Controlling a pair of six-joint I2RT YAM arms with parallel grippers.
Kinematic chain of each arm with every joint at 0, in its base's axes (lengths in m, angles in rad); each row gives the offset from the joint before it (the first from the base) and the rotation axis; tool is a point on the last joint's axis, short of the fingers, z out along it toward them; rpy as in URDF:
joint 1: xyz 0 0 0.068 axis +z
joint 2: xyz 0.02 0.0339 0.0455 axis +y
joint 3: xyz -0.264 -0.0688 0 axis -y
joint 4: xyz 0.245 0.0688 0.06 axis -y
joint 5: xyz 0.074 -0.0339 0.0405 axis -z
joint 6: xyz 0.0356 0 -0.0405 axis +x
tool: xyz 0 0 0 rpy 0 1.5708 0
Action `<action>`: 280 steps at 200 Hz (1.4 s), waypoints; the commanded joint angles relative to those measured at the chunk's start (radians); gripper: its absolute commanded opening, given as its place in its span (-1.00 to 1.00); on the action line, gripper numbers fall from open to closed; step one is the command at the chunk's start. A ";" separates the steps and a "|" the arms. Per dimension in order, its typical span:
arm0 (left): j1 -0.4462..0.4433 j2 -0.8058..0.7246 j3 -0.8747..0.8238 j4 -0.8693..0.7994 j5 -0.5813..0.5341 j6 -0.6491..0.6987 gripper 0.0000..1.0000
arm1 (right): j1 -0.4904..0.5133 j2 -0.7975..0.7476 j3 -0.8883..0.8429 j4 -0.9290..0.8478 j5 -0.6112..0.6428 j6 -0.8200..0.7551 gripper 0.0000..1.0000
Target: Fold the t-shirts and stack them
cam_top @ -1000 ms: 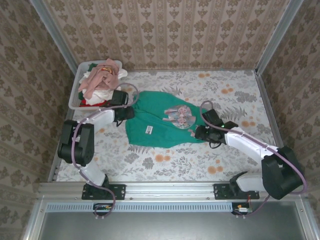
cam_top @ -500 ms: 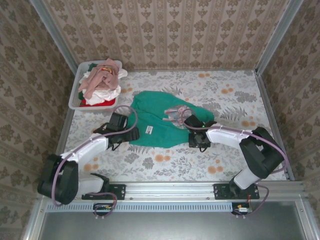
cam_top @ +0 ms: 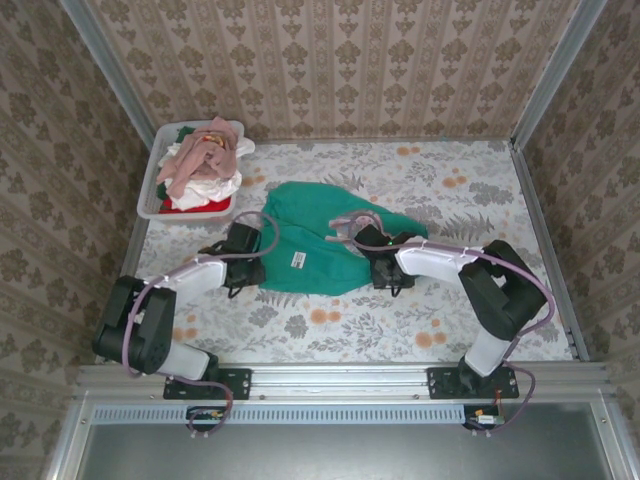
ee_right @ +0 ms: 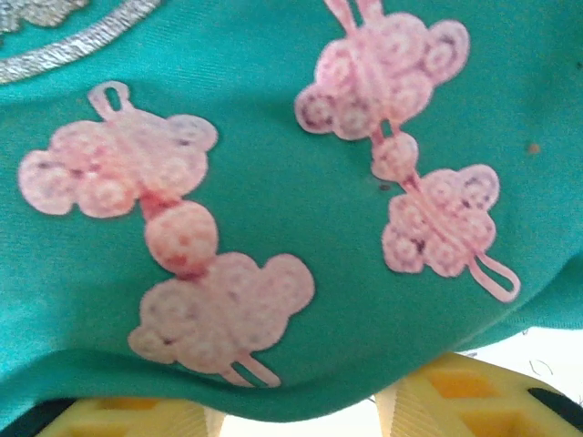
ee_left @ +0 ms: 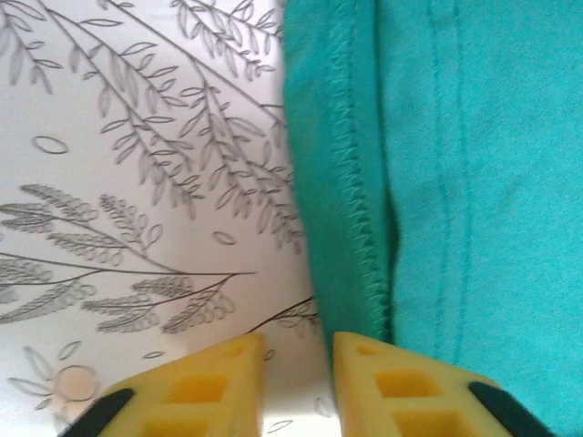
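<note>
Surface: table (cam_top: 470, 200) under a floral cloth, with patterned walls on three sides.

Item 1, teal-green t-shirt (cam_top: 310, 225): it lies mid-table between my two arms. It is rumpled rather than flat, and its right side is bunched toward the middle.

Item 2, white tub (cam_top: 146, 207): it stands at the far left corner and holds a heap of pink, white and red t-shirts (cam_top: 205, 160), unfolded.

Item 3, my right gripper (ee_right: 301, 414): it is low at the shirt's right part. The fingers are moderately apart, bare table shows between them, and the cloth edge drapes across their tips. I see nothing pinched.

Item 4, my left gripper (ee_left: 299, 364): it is at the shirt's left hem. The fingers stand a narrow gap apart with table showing through, and the stitched edge runs down to the right finger. It does not visibly clamp any cloth.

Item 5, pink chest print (ee_right: 182, 232), facing up under my right wrist.

Item 6, small white tag (cam_top: 298, 259), near the lower hem.

Handling note, as I judge it: the step is spreading this shirt before folding. I would take a single layer at each edge, pull outward evenly and keep low, so the bunched side opens without dragging the whole garment.
</note>
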 commanded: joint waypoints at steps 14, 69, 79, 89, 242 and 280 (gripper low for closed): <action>0.005 0.005 0.049 0.051 0.094 0.017 -0.70 | -0.018 0.037 0.008 0.134 0.124 -0.008 -0.35; 0.048 -0.042 0.071 0.023 0.099 0.027 -1.00 | -0.018 -0.176 0.049 -0.032 0.098 -0.129 -0.78; 0.051 -0.057 0.069 0.024 0.098 0.023 -1.00 | -0.018 -0.235 0.081 -0.085 0.062 -0.172 -0.82; 0.051 -0.073 0.069 0.024 0.098 0.020 -1.00 | -0.018 -0.284 0.126 -0.135 0.029 -0.215 -0.84; -0.442 -0.035 0.087 0.104 -0.052 -0.013 0.34 | -0.326 -0.141 0.373 -0.034 -0.243 -0.326 0.27; -0.541 0.078 0.104 0.187 -0.044 0.030 0.48 | -0.339 -0.268 0.066 0.171 -0.405 -0.237 -0.03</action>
